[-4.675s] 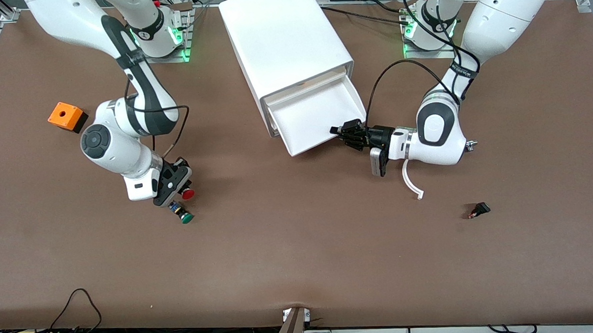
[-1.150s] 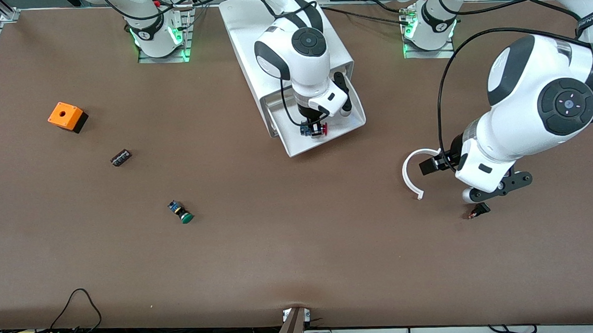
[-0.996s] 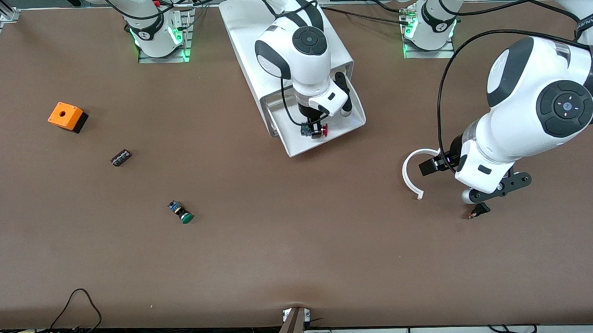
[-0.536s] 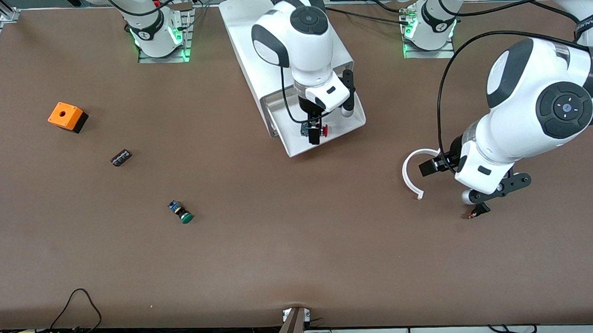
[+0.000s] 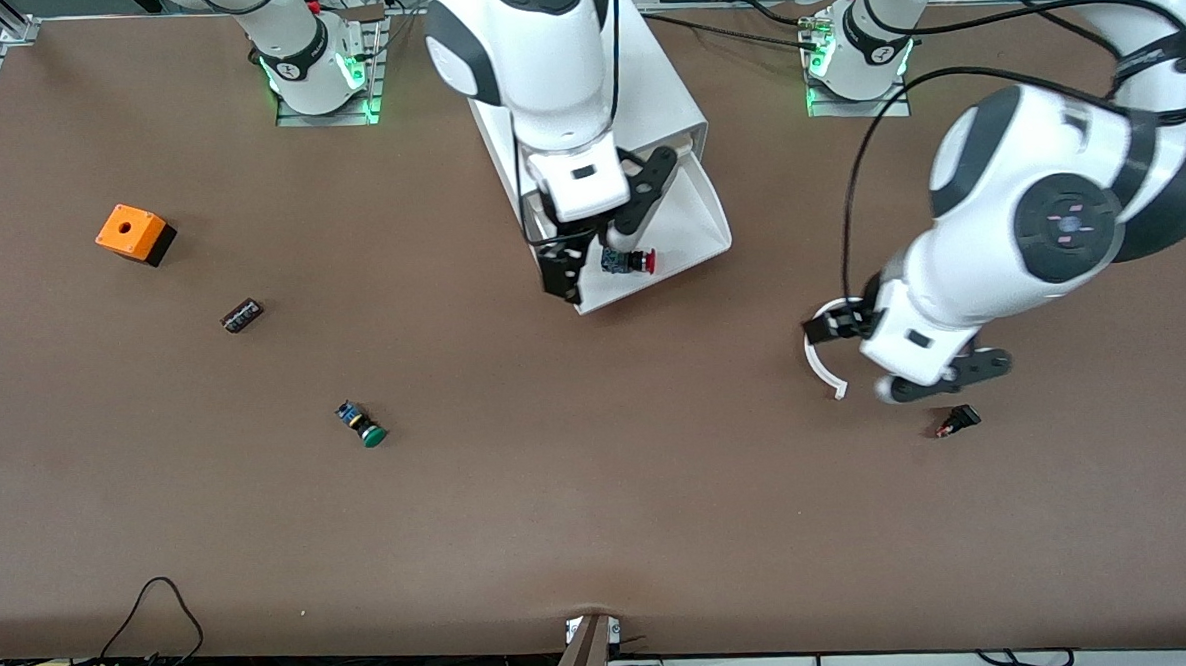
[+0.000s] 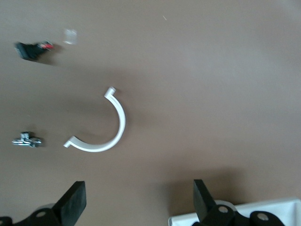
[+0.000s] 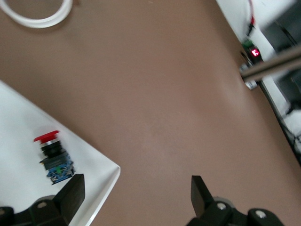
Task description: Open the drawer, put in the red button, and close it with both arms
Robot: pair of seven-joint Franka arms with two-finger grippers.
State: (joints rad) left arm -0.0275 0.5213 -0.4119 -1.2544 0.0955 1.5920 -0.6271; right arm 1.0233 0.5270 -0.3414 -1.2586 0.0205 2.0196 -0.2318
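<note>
The drawer stands pulled out of the white cabinet. The red button lies on its side in the drawer, near the front wall, and shows in the right wrist view on the drawer floor. My right gripper is open and empty above the drawer's front corner at the right arm's end, beside the button; in its wrist view one finger is over the drawer and one over the table. My left gripper is open and empty, up over a white curved piece; its wrist view shows bare table between the fingers.
The white curved piece and a small black part lie on the table toward the left arm's end. A green-capped button, a small dark block and an orange box lie toward the right arm's end. A small metal piece lies beside the curved piece.
My right gripper let go of the red button in the drawer, opened, rose and swung to the drawer's front corner. My left arm shifted toward the drawer, over the curved piece.
</note>
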